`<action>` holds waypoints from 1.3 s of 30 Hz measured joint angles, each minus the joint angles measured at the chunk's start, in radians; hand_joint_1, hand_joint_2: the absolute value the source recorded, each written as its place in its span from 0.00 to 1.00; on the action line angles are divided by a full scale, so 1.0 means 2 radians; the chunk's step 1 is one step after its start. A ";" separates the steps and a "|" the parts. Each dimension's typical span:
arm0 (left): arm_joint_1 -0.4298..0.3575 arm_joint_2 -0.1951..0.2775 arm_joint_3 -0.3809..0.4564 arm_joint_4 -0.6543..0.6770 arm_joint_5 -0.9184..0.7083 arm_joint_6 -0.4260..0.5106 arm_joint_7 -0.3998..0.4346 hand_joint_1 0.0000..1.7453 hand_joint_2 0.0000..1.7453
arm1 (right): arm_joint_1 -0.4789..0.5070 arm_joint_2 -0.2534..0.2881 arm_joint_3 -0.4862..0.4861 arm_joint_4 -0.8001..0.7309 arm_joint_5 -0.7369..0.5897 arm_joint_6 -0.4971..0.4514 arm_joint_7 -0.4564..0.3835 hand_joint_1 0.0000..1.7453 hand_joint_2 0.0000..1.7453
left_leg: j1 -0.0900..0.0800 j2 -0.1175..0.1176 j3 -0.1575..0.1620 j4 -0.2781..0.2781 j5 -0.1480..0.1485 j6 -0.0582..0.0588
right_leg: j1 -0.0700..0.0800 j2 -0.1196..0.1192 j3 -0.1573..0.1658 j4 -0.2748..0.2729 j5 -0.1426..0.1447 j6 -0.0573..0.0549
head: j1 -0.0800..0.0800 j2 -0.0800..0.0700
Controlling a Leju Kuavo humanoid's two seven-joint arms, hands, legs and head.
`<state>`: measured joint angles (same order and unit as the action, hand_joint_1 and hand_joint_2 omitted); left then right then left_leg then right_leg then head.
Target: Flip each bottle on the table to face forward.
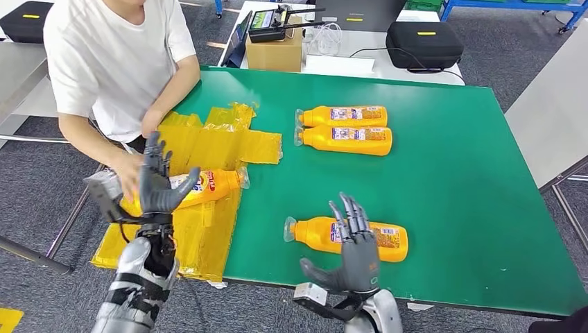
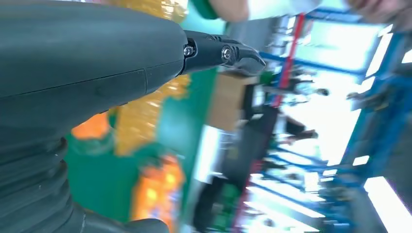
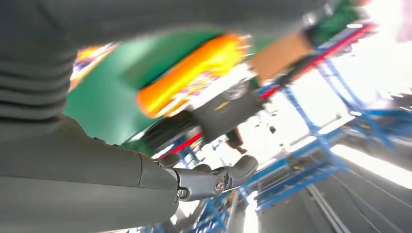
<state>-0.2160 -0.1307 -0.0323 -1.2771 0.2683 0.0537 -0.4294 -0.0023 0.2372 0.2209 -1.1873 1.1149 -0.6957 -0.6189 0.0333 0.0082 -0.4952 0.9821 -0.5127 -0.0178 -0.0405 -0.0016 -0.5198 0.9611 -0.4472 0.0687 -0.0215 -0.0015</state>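
Four orange bottles are on show, all lying on their sides three with caps toward nine o'clock in the head view, the one on the yellow wrap with its cap toward three. Two rest side by side, touching, up at twelve o'clock on the green tabletop [image 1: 471, 180]: the far bottle [image 1: 343, 116] and its neighbour [image 1: 344, 140], both with printed labels showing. The near bottle [image 1: 315, 234] lies at six o'clock, its long axis running nine to three, label partly visible.

The right hand [image 1: 355, 253] hovers just in front of that near bottle, fingers [image 1: 352, 214] spread and pointing toward twelve, holding nothing; their tips overlap the bottle's middle, though contact cannot be confirmed. Out at nine o'clock, the left hand [image 1: 158, 182] is raised, fingers apart, empty, just in front of a fourth bottle [image 1: 211, 184] that lies on crumpled yellow plastic wrap [image 1: 222, 142]. A person in a white shirt [image 1: 111, 62] has a hand [image 1: 128, 177] at that bottle's base end.

The key relation: the near bottle sits straight ahead of the right hand's fingers, crosswise to them, so the right arm looks the better placed for a roll about its long axis. The left hand is closer to the wrapped-side bottle, but the person's hand is right there, so that approach looks crowded.
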 joint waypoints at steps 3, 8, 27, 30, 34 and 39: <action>0.030 -0.008 -0.001 -0.063 0.015 0.010 -0.004 0.00 1.00 | 0.000 0.003 -0.048 0.006 0.044 0.000 0.018 0.00 1.00 | 0.000 0.000 0.000 0.000 0.000 0.000 | 0.000 0.000 -0.001 0.000 0.000 0.000 | 0.000 0.000; 0.070 -0.011 -0.002 -0.144 0.018 0.014 -0.018 0.00 1.00 | 0.005 -0.001 -0.073 0.006 0.089 0.000 0.088 0.00 1.00 | 0.000 0.000 0.000 0.000 0.000 0.000 | 0.000 0.000 -0.001 0.000 0.000 0.000 | 0.000 0.000; 0.120 -0.020 -0.023 -0.252 0.008 0.000 -0.009 0.00 1.00 | -0.027 -0.053 -0.022 0.050 0.076 0.042 0.255 0.00 1.00 | 0.000 0.000 -0.001 0.000 0.000 0.000 | 0.000 0.000 -0.001 0.000 0.000 0.000 | 0.000 0.000; 0.123 -0.021 -0.037 -0.259 0.013 -0.002 0.010 0.00 1.00 | -0.061 -0.078 0.012 0.089 0.072 0.087 0.303 0.00 1.00 | 0.000 0.000 0.000 0.000 0.000 0.000 | 0.000 0.000 -0.001 0.000 0.000 0.000 | 0.000 0.000; 0.131 -0.024 -0.051 -0.263 0.057 -0.028 0.042 0.00 1.00 | -0.087 -0.095 0.032 0.111 0.067 0.118 0.329 0.00 1.00 | 0.000 0.000 0.000 0.000 0.000 0.000 | 0.000 0.000 -0.001 0.000 0.000 0.000 | 0.000 0.000; 0.136 -0.024 -0.065 -0.266 0.070 -0.040 0.054 0.00 1.00 | -0.106 -0.106 0.044 0.129 0.058 0.127 0.330 0.00 1.00 | 0.000 0.000 0.000 0.000 0.000 0.000 | 0.000 0.000 0.000 0.000 0.000 0.000 | 0.000 0.000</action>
<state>0.0562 -0.1785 -0.1627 -1.8090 0.4086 -0.0258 -0.3215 -0.2151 0.0246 0.3096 -0.9299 1.2317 -0.4414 0.0413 0.0337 0.0089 -0.4948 0.9822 -0.5126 -0.0178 -0.0402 -0.0014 -0.5205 0.9609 -0.4468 0.0689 -0.0218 -0.0015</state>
